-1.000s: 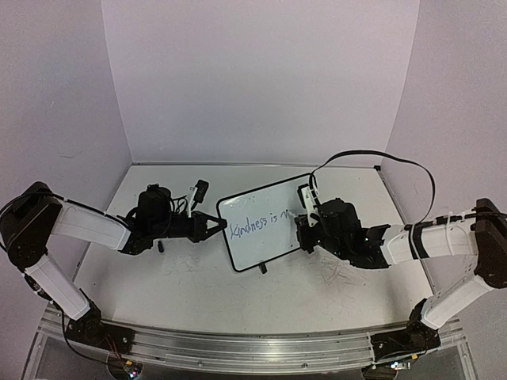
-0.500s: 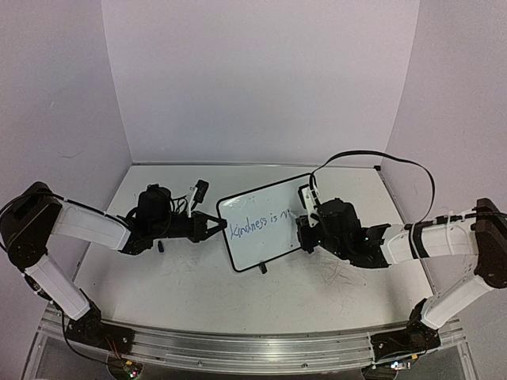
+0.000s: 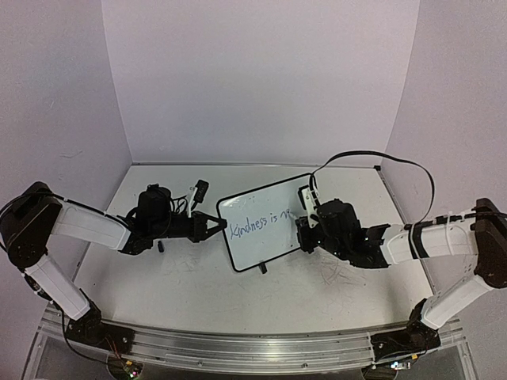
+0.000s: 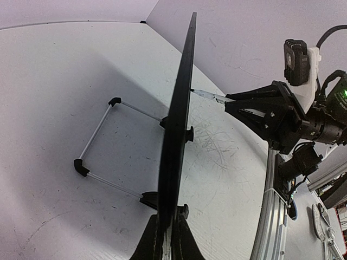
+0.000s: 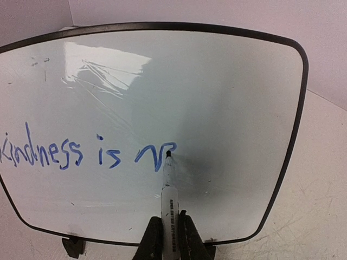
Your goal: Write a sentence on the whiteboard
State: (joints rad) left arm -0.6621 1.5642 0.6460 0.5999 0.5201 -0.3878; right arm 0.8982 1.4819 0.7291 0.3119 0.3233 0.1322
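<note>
The whiteboard (image 3: pixel 261 202) stands upright mid-table on its little black feet. Blue words on it read "Kindness is" plus a partly drawn "m" (image 5: pixel 81 154); the sentence also shows in the top view (image 3: pixel 257 223). My left gripper (image 3: pixel 218 224) is shut on the board's left edge; the left wrist view shows the frame edge-on (image 4: pixel 179 119) between the closed fingers (image 4: pixel 167 233). My right gripper (image 5: pixel 169 235) is shut on a white marker (image 5: pixel 169 200). The marker's tip touches the board at the end of the "m". The right gripper (image 3: pixel 305 229) is at the board's right side.
A wire stand (image 4: pixel 100 127) props the board from behind. Grey scuff scribbles (image 4: pixel 217 143) mark the tabletop in front of the board. A small black item (image 3: pixel 159 246) lies by the left arm. An aluminium rail (image 3: pixel 238 348) runs along the near edge.
The marker tip has moved slightly, adding to the "m". The left gripper and the board have not moved.
</note>
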